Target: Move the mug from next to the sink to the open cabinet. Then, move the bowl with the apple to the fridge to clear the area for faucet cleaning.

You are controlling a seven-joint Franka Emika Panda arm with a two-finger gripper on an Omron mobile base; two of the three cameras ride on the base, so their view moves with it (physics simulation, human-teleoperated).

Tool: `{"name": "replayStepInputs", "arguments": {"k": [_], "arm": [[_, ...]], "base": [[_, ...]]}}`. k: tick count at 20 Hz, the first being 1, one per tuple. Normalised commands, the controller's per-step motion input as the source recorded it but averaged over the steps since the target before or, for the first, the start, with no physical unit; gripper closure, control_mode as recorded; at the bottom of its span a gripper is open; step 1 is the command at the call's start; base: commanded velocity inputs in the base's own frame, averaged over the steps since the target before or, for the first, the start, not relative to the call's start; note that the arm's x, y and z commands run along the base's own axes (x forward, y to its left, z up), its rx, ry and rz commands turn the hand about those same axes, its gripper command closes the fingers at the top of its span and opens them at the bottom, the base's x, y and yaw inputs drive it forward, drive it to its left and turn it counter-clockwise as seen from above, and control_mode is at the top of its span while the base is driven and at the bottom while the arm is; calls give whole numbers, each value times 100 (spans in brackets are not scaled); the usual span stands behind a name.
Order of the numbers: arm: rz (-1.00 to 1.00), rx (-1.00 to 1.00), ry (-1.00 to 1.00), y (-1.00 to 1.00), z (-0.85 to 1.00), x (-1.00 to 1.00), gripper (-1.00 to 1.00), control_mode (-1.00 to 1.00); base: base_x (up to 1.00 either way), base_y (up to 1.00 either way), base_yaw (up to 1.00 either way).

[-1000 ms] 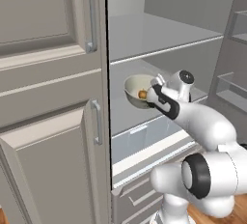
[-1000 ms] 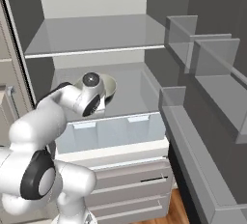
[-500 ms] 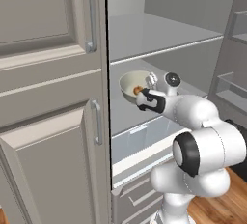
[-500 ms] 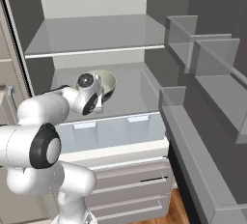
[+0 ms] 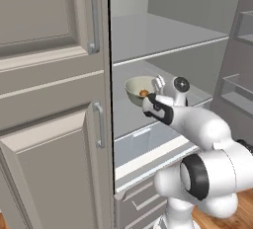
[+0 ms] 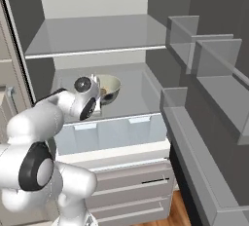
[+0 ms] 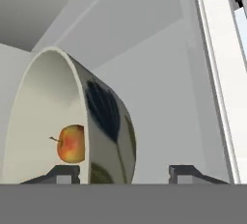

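Observation:
The cream bowl (image 5: 136, 89) stands on the middle shelf of the open fridge (image 5: 163, 38), with the red-orange apple (image 5: 144, 93) inside it. My gripper (image 5: 157, 88) is at the bowl's near rim. In the hand view the bowl (image 7: 103, 121) has dark leaf marks on its outside and the apple (image 7: 71, 143) lies within. My gripper (image 7: 126, 172) straddles the bowl's wall, open: one fingertip (image 7: 66, 172) is inside the bowl, the other is outside with a gap to the wall. From the right, the bowl (image 6: 110, 87) sits just behind my gripper (image 6: 98, 96).
The cabinet doors left of the fridge are closed, with long bar handles (image 5: 92, 16). An upper shelf (image 6: 97, 32) hangs above the bowl. A pale drawer (image 6: 112, 132) lies under the bowl's shelf. Door bins (image 6: 204, 59) line the open door on the right.
The arm has stayed in the fridge and kept the bowl with the apple at the middle shelf. The fingers now stand apart around the bowl's wall.

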Motion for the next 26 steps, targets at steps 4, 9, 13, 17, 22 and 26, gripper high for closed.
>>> {"name": "replayStepInputs", "arguments": {"k": [4,9,13,17,22,26], "arm": [[-6,5,-20,-26,49,-100,-100,-100],[-14,5,-16,-11,97,-74,-100,-100],[-16,0,-10,0,100,-77,-100,-100],[-11,0,-7,2,100,-86,-100,-100],[12,-20,0,26,56,-48,-100,-100],[39,-24,1,1,26,-57,-100,-100]], "base": [[0,0,0],[0,0,0],[0,0,0],[0,0,0],[0,0,0],[0,0,0]]}}
